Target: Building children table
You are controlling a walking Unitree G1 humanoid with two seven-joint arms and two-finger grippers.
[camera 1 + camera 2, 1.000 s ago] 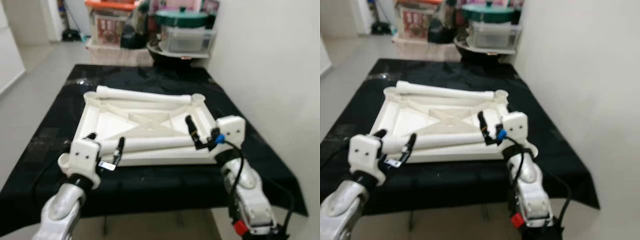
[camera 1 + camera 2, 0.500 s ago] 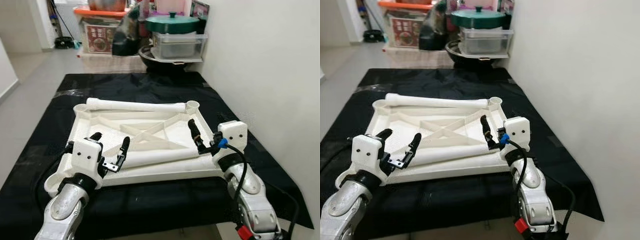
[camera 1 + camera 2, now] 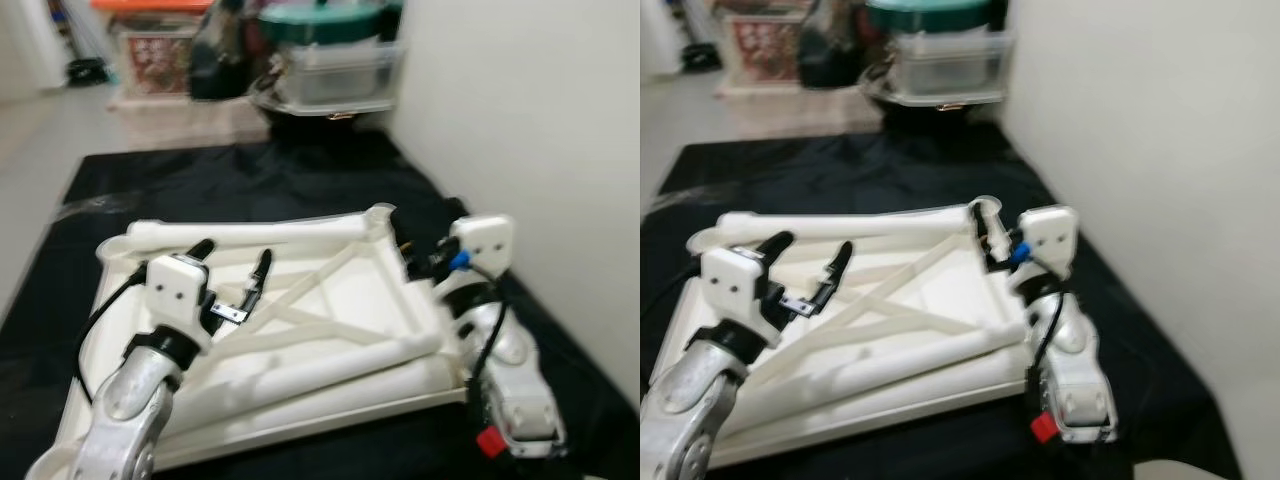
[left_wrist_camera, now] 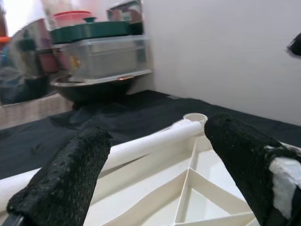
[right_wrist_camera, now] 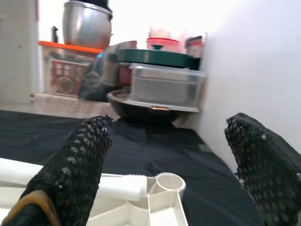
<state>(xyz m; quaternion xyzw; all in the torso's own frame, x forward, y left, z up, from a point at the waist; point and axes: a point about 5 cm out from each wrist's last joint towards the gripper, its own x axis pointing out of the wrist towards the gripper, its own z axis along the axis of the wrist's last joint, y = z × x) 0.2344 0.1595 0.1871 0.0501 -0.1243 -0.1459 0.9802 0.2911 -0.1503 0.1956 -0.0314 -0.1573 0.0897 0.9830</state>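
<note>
A white child's tabletop (image 3: 322, 415) lies upside down on the black-covered table (image 3: 240, 180), ribs showing. One white leg tube (image 3: 250, 233) lies along its far edge, ending at a round corner socket (image 5: 168, 181). Another leg tube (image 3: 330, 364) lies across the near part. My left gripper (image 3: 235, 262) hovers open over the ribs close to the far tube (image 4: 155, 141), holding nothing. At the far right corner, beside the socket, my right gripper (image 3: 988, 232) is open and empty.
The white wall (image 3: 540, 120) runs close along the table's right side. Beyond the far edge stand a dark bowl (image 3: 320, 108), a clear box with a green lid (image 3: 335, 55) and an orange-lidded crate (image 3: 150, 45). Bare black cloth lies behind the tabletop.
The view has swung and blurred. My left gripper has left the near leg's end and now sits over the ribs by the far tube. My right gripper has moved toward the far right corner.
</note>
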